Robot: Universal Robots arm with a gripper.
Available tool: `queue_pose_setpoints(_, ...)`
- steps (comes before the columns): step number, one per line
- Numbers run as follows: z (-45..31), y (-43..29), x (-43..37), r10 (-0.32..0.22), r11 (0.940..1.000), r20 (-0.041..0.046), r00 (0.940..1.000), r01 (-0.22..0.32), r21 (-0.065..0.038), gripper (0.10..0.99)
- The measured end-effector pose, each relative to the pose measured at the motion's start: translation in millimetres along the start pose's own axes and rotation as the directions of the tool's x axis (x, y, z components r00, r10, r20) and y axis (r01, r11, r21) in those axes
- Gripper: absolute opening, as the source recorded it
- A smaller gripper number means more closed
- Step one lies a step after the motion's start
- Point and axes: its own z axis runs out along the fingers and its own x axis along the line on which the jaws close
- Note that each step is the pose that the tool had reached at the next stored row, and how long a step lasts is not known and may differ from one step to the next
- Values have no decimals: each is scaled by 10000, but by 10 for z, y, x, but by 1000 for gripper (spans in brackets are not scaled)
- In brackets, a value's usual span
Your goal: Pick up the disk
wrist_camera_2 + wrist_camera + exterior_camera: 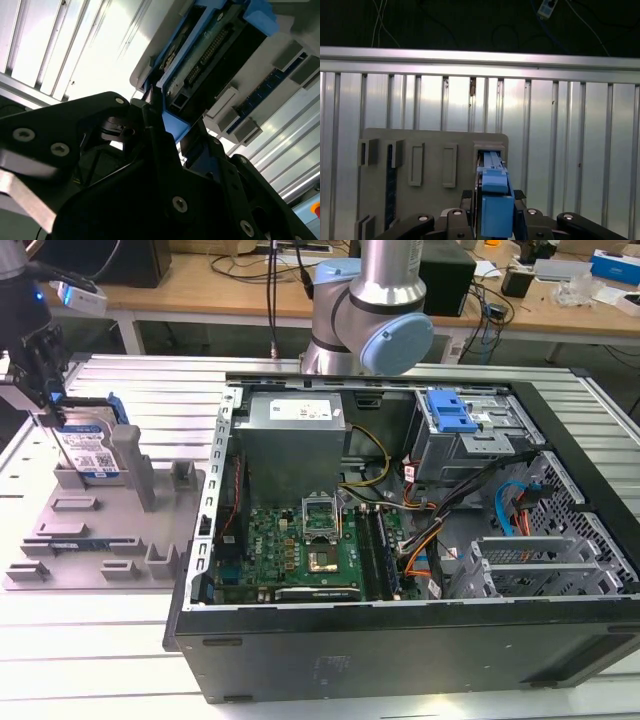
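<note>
Pinches the disk (92,452) with the hand (55,418), one finger on each flat face. Holds it upright on edge, right below the palm (blue rail (495,210) between the fingertips), lower edge meeting a slot of the grey fixture plate (100,540) on the table (120,640).

Wooden workbench (180,295) behind ribbed metal table (90,660)

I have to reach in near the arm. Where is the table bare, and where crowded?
Bare slatted table lies in front of the grey fixture plate, on the exterior view's left of the computer case, and in a strip behind the plate. Crowded: the plate's posts, its back corner where the gripper clamps the disk, and the case's inside.
</note>
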Motion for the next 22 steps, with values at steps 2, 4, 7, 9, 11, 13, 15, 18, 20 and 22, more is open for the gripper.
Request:
queue_pose_setpoints(2,6,0,0,-1,10000,1,10000,1,-1,369)
queue_pose_setpoints(4,8,0,-1,-1,10000,1,10000,1,-1,369)
queue_pose_setpoints(7,9,0,-1,-1,10000,1,10000,1,0,369)
queue_pose_setpoints(9,10,0,0,-1,10000,2,10000,1,0,369)
queue_pose_setpoints(11,10,0,0,1,10000,2,10000,-1,1,369)
queue_pose_setpoints(13,10,0,0,8,10000,2,10000,-8,1,369)
queue_pose_setpoints(15,10,0,0,11,10000,2,10000,-11,1,369)
queue_pose_setpoints(18,3,2,1,10,10000,3,10000,-10,5,369)
queue_pose_setpoints(20,-19,7,2,10,10000,9,10000,-10,2,369)
queue_pose_setpoints(22,-41,10,3,12,10000,16,10000,-12,1,369)
